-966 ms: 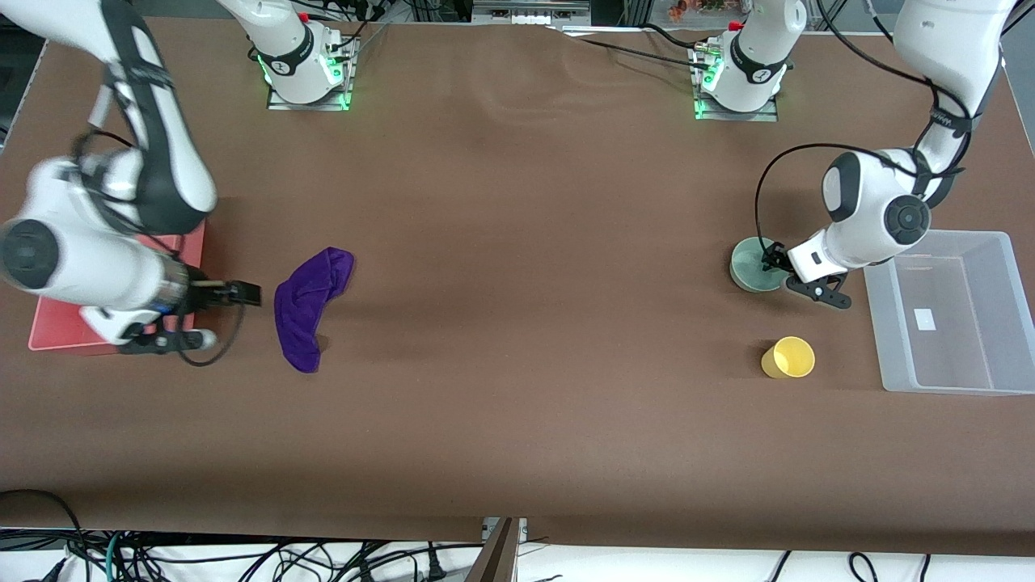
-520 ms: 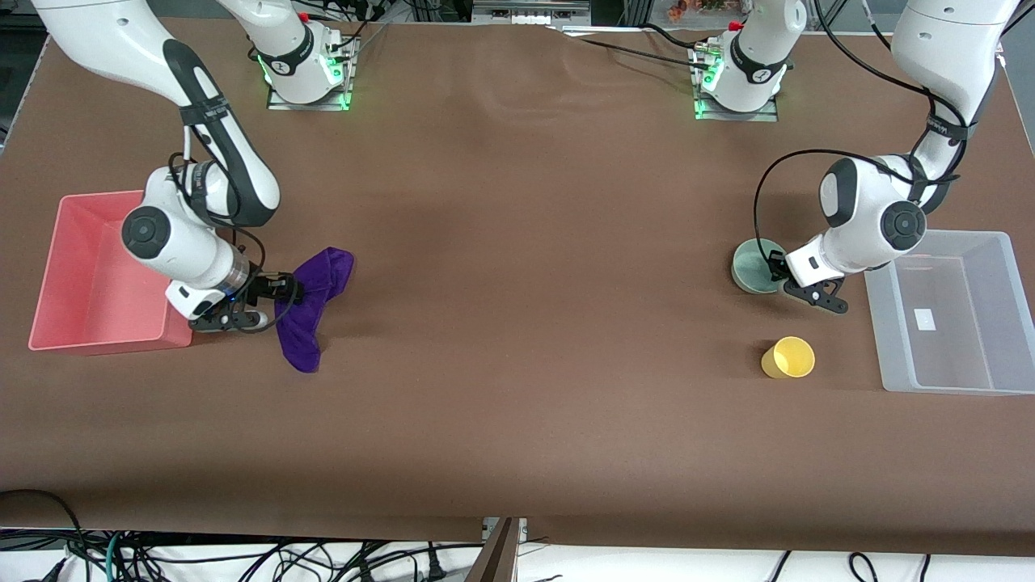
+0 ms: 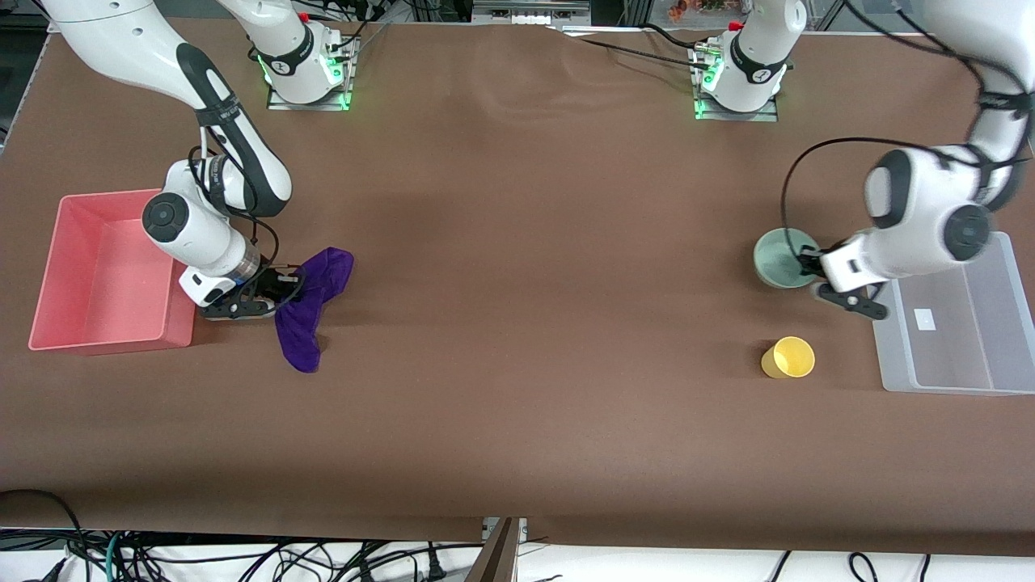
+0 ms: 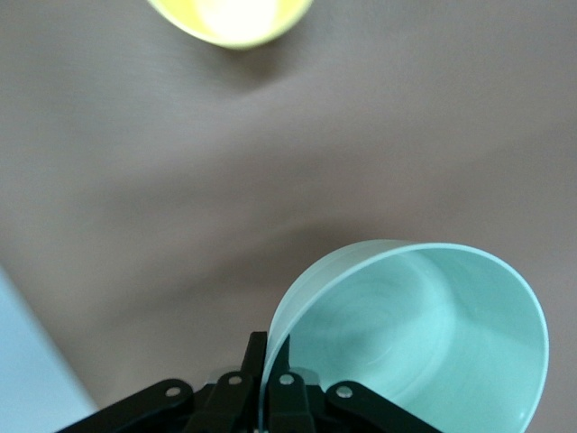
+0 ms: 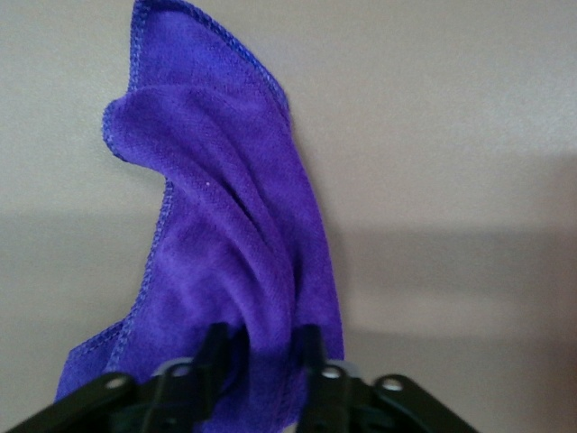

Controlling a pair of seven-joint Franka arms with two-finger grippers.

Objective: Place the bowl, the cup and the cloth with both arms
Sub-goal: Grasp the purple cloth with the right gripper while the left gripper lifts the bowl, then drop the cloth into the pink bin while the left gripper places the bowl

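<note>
The pale green bowl (image 3: 781, 257) is pinched by its rim in my left gripper (image 3: 811, 264), which holds it tilted a little above the table beside the clear bin. In the left wrist view one finger is inside and one outside the bowl (image 4: 424, 334), and the gripper (image 4: 273, 361) is shut on the rim. The yellow cup (image 3: 788, 358) stands upright, nearer the front camera than the bowl, and shows in the left wrist view (image 4: 230, 18). The purple cloth (image 3: 327, 271) lies on the table. My right gripper (image 3: 285, 293) is down on its middle, fingers closing round a bunched fold (image 5: 225, 207).
A pink bin (image 3: 48, 267) stands at the right arm's end of the table, right beside my right gripper. A clear plastic bin (image 3: 954, 380) stands at the left arm's end, partly under my left arm. The brown table stretches between them.
My left gripper has lifted the bowl and carried it toward the clear bin. My right arm swung from over the pink bin down onto the cloth and is closing on its middle.
</note>
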